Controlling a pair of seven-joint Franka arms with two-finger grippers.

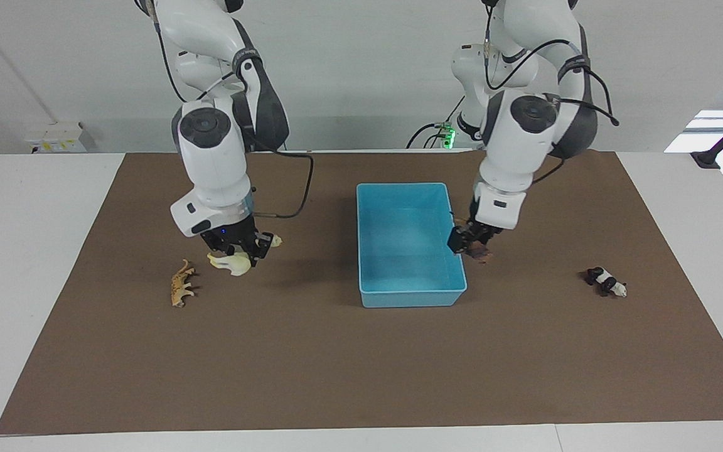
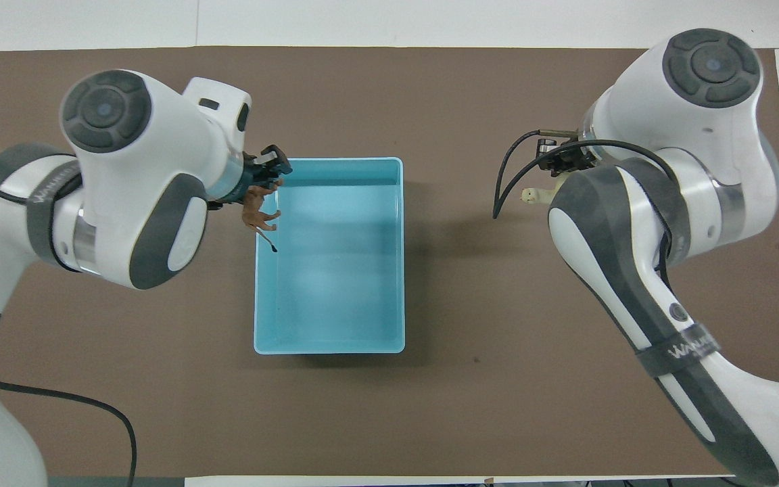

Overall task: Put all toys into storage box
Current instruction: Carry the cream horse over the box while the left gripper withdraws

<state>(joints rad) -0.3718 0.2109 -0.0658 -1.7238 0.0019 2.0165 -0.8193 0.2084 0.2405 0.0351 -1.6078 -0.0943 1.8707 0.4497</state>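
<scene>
So far we count 0 of the 4 toys inside the storage box [image 1: 409, 294], whose floor shows bare. Going across the facing view from the right arm's end, the orange spotted cat [image 1: 181, 283] lies untouched on the tabletop [image 1: 311, 370], just beside the cream long-necked figurine [image 1: 231, 262]. Our right gripper [image 1: 242, 246] is at that cream figurine, jaws set around its body, though we cannot tell whether they have closed on it. Next comes the box at the middle of the mat. Our left gripper [image 1: 469, 240] hangs at the box's wall toward the left arm's end, jaws closed on the brown lion-like figurine [image 2: 259, 210], which sits right at the rim, not yet inside. The panda [image 1: 605, 280] lies well apart toward the left arm's end, untouched. We judge the rim the one edge to clear; open mat surrounds everything else.
</scene>
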